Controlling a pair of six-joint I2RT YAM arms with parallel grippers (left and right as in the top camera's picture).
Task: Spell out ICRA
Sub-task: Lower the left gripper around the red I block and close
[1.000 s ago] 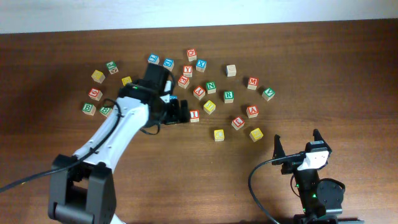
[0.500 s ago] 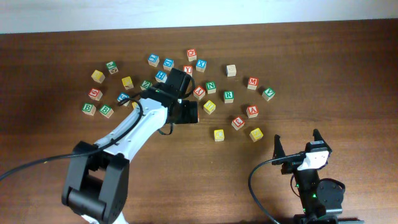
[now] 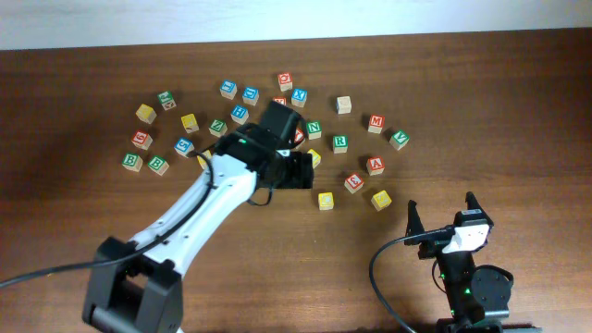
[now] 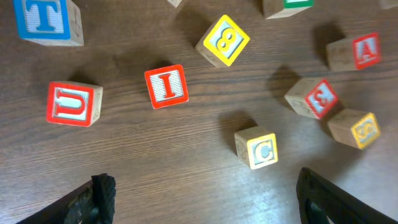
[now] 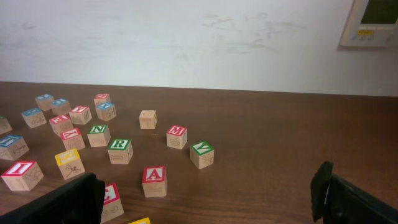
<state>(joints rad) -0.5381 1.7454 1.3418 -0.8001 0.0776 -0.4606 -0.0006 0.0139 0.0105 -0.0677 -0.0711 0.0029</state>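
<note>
My left gripper [image 3: 299, 172] is open and empty, low over the middle of the cube cluster. In the left wrist view the red I cube [image 4: 166, 86] lies ahead of its open fingers [image 4: 99, 196], and the yellow-faced C cube [image 4: 262, 149] lies ahead to the right; my left gripper [image 4: 205, 208] touches neither. In the overhead view the I cube is hidden under it. The C cube [image 3: 325, 200], green R cube [image 3: 340, 143] and red A cube [image 3: 375, 166] sit to its right. My right gripper [image 3: 442, 218] is open and empty, near the front edge, with the A cube [image 5: 154, 180] and R cube [image 5: 119, 151] ahead.
Several other letter cubes lie scattered: green N [image 3: 314, 129], red M [image 3: 376, 122], green V [image 3: 399, 139], a red-printed cube [image 3: 353, 182], a yellow cube [image 3: 380, 199], red U [image 4: 73, 104], yellow 8 [image 4: 222, 40]. More cubes lie at the left [image 3: 146, 139].
My left arm has swung to the right across the cluster, and its gripper now covers the I cube in the overhead view. The right arm and the cubes have not moved.
</note>
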